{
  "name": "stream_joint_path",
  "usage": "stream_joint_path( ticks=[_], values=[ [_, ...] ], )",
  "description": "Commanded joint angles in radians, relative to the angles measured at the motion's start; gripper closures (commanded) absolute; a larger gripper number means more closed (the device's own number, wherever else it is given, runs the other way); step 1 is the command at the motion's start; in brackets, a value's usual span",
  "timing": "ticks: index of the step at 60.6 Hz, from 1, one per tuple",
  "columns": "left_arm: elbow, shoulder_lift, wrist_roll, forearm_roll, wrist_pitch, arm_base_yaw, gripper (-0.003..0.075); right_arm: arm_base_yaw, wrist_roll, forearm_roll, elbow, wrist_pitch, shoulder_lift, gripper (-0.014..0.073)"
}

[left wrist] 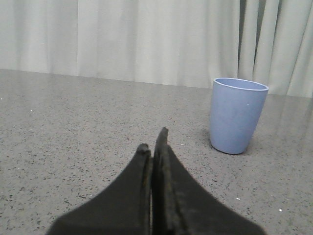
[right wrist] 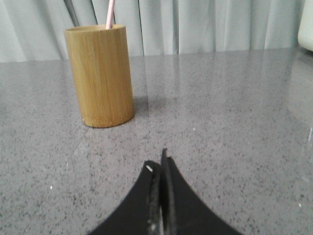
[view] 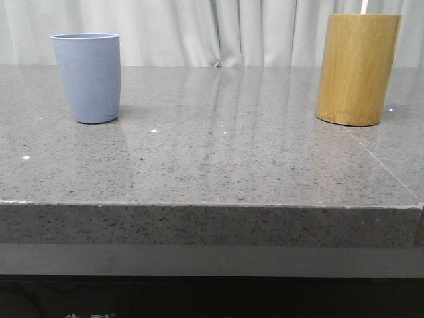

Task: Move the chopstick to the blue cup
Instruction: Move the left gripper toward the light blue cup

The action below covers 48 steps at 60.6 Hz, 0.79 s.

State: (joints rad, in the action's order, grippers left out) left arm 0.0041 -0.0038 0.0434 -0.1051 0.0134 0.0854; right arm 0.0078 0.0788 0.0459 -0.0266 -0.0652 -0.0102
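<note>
Standing upright in the tall yellow-brown bamboo cylinder (view: 358, 68) near the grey stone tabletop's (view: 218, 159) far right corner, thin pale pink chopstick (right wrist: 110, 13) | right gripper (right wrist: 160, 169) clenched, empty, nearer | left gripper (left wrist: 154, 149) clenched, empty, facing matte light-blue cup (view: 87, 77), far left.

So the blue cup (view: 87, 77) sits far left on the table (view: 218, 159), bamboo cylinder (view: 356, 69) far right, chopstick (view: 364, 6) standing inside the cylinder.
</note>
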Motion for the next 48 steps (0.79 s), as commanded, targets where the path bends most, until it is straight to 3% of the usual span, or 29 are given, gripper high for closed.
stream_joint_path(
  ticks=[1,11,25,48],
  values=[
    [0.007,-0.023,-0.002,-0.008,-0.092,-0.002,0.0739,-0.006,-0.004,-0.015,0.007,0.113,-0.021,0.0661],
    [-0.082,-0.021,-0.002,-0.009,-0.037,-0.002,0.0739,-0.006,-0.004,-0.015,0.085,0.065,-0.021,0.0661],
    [-0.307,0.033,-0.002,-0.009,0.132,-0.002,0.0739,-0.006,-0.004,-0.081,0.323,-0.095,0.008,0.0661],
    [-0.737,0.354,-0.002,-0.009,0.472,-0.002,0.0739,-0.006,-0.004,-0.108,0.752,-0.391,0.288,0.0661]
  ],
)
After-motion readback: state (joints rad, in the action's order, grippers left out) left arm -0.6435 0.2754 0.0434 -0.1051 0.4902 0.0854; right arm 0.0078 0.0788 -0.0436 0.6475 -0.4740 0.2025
